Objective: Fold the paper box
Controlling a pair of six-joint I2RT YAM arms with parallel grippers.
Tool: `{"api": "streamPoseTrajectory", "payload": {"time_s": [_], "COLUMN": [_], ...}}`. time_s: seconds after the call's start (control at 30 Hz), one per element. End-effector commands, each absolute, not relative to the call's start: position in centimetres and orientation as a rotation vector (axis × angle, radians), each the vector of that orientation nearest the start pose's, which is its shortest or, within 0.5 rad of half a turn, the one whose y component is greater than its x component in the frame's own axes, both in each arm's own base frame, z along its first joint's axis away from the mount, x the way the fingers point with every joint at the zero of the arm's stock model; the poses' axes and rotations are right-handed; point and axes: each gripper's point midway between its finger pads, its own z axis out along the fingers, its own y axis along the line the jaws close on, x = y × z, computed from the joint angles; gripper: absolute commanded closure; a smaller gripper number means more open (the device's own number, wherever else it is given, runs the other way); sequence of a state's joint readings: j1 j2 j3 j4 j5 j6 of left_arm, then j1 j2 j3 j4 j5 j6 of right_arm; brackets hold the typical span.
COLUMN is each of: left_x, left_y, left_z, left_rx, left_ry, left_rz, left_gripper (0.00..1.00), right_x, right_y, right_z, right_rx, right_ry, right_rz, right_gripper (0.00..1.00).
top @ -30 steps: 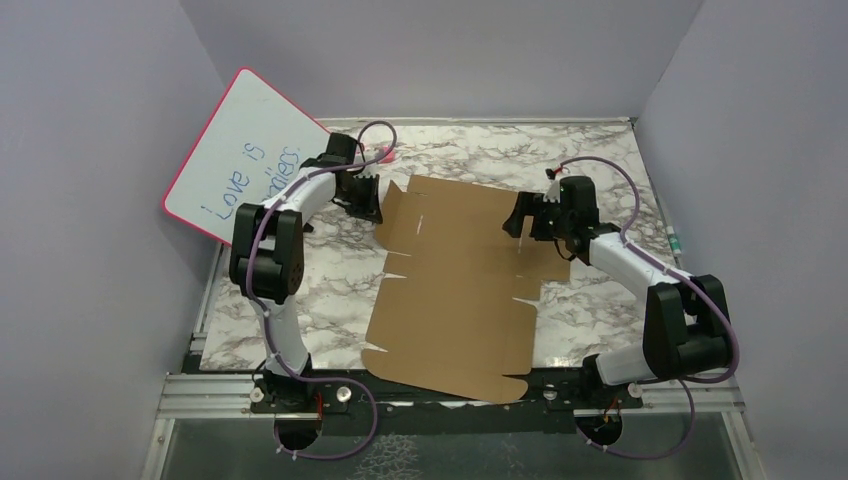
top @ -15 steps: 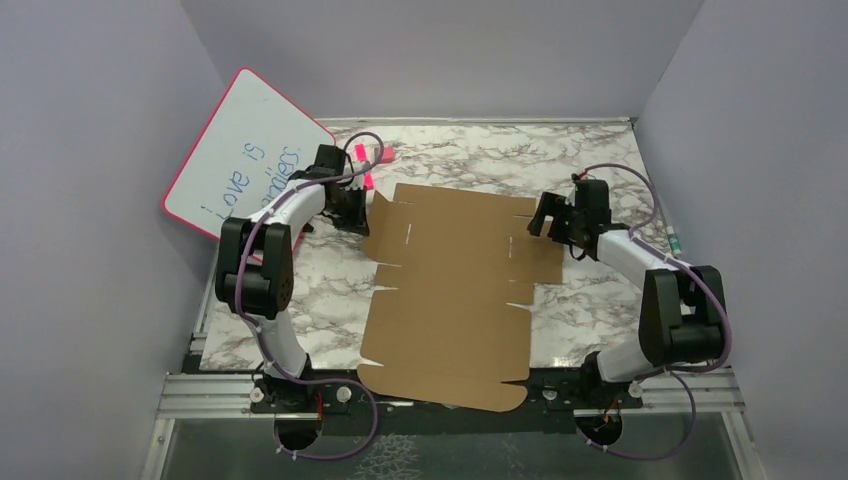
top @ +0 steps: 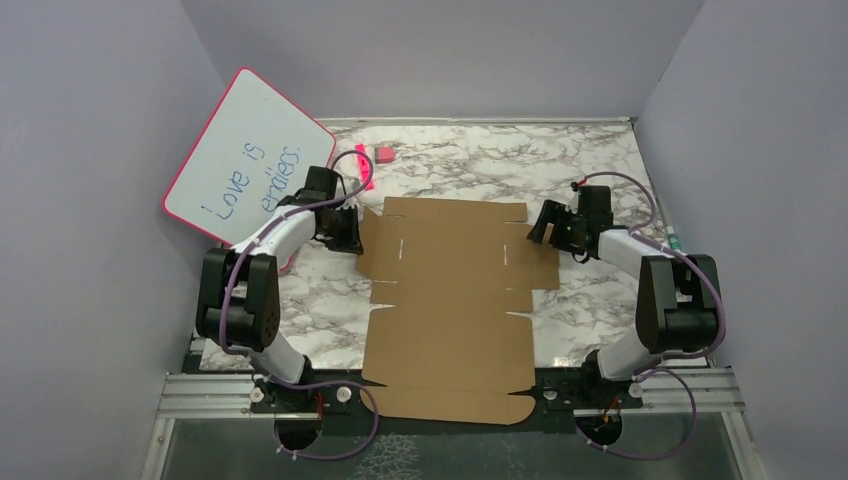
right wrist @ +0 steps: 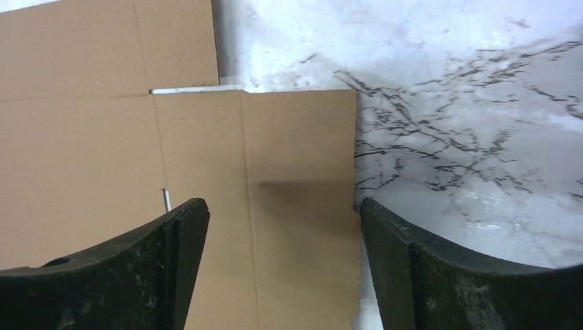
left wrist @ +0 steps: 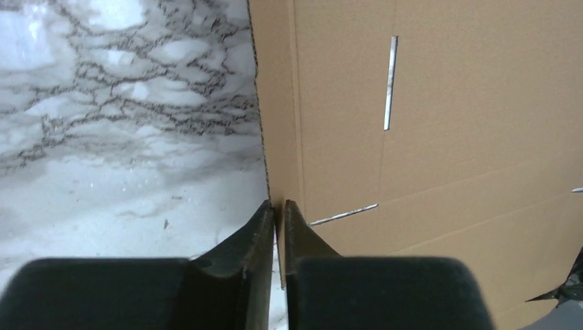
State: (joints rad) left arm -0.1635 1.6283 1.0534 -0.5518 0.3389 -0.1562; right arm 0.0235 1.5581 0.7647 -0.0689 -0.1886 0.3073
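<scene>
Whiteboard [top: 240, 160]: far left, leaning on the side wall, off the work area; not part of the job.
Left pincer [left wrist: 278, 205]: fingers pressed together, pinching the left edge of the paper box [top: 450, 290] at its far-left side flap. Wrist view shows the card edge running into the thin gap. Prob. gripped there to lift or steer that flap.
Pink block [top: 383, 154]: small, on the desk [top: 320, 290] beyond the box's far-left corner, apart from it.
Paper box: flat, unfolded, mid desk betw. both arms; near end hangs over the desk's front edge. Only the far-left side flap partly raised, so I'd judge the job is at its start.
Right pincer [right wrist: 282, 206]: spread wide over the far-right side flap, one finger above card, the other past its outer edge over marble. Contact: can't tell. Looks set to close on that edge, mirroring the left.
Risk: thin card may bow or slide w/ only one side gripped.
</scene>
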Motion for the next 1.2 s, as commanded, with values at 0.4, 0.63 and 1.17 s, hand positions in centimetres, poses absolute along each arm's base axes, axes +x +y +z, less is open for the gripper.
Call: {"api": "streamPoseTrajectory", "payload": {"time_s": [0.4, 0.63, 1.17], "left_x": [39.6, 43.3, 44.6], "left_y": [-11.7, -14.0, -13.4], "left_z": [13.3, 11.1, 6.4], "left_rx": [0.025, 0.017, -0.021], "left_ry": [2.473, 2.518, 2.601], "left_rz": [-0.480, -0.605, -0.538], "left_gripper": [0.40, 0.36, 0.34], "right_x": [39.8, 42.9, 47.8], "right_y": [9.1, 9.0, 12.4], "right_z": [9.4, 8.8, 6.7], "right_rx": [0.060, 0.075, 0.021], "right_ry": [2.245, 2.248, 2.258], "right_rz": [0.631, 0.620, 0.880], "right_gripper": [0.13, 0.15, 0.26]}}
